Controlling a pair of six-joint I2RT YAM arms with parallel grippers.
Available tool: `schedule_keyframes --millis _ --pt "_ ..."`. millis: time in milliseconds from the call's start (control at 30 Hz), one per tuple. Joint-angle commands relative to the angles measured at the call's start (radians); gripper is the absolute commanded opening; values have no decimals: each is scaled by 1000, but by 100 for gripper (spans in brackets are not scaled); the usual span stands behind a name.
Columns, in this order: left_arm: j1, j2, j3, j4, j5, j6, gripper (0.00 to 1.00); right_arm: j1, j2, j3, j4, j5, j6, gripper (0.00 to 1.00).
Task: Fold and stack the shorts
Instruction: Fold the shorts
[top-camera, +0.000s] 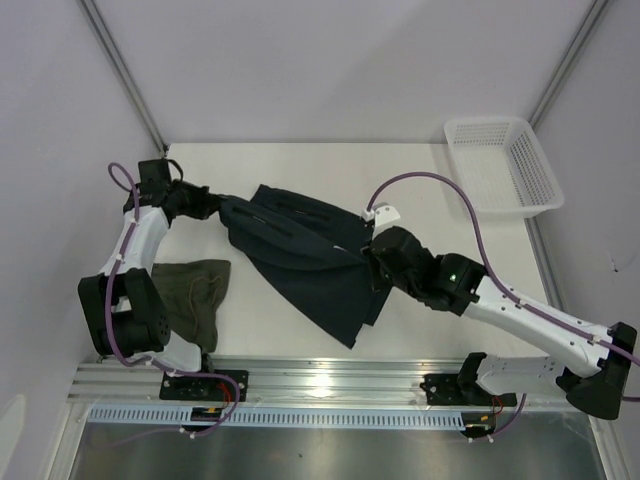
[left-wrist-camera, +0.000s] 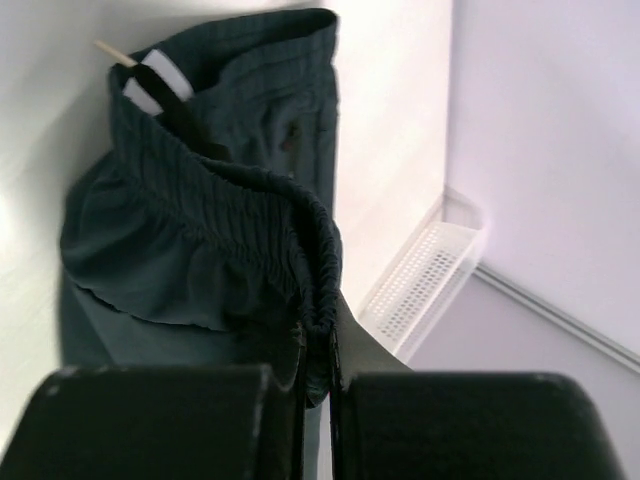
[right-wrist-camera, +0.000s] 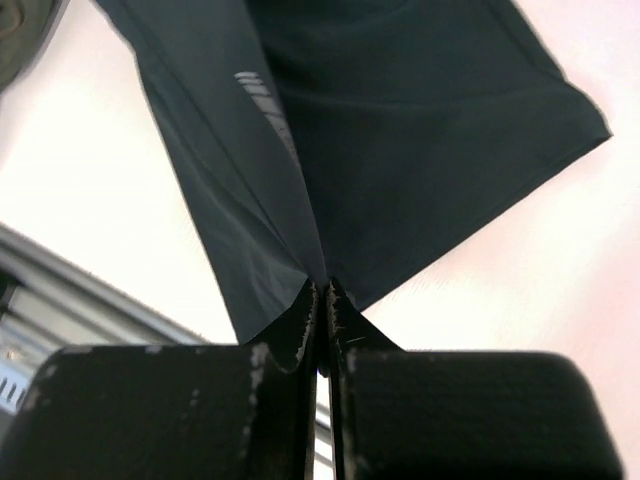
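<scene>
The dark navy-teal shorts hang stretched above the table between both arms. My left gripper is shut on their elastic waistband at the left end. My right gripper is shut on the cloth at the right side, and the fabric fans out from the jaws. One leg droops toward the table's front. The olive-green shorts lie folded on the table at the front left, beside the left arm's base; a corner shows in the right wrist view.
A white mesh basket stands at the back right corner; it also shows in the left wrist view. Grey walls close the table at the back and sides. A metal rail runs along the near edge.
</scene>
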Motion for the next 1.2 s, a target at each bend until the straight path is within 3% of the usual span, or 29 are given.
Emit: schedule_keyframes --millis 0,467,800,1167 --pt "-20 18 78 100 21 -119 0 -88 -9 7 50 -98 -59 0" --pt "-95 248 207 229 30 -299 0 -508 114 38 150 -370 -148 0" --pt "-120 437 386 234 17 -337 0 -679 299 67 244 -505 -165 0" --pt "-160 618 477 453 21 -396 1 -789 543 125 394 -551 -144 0"
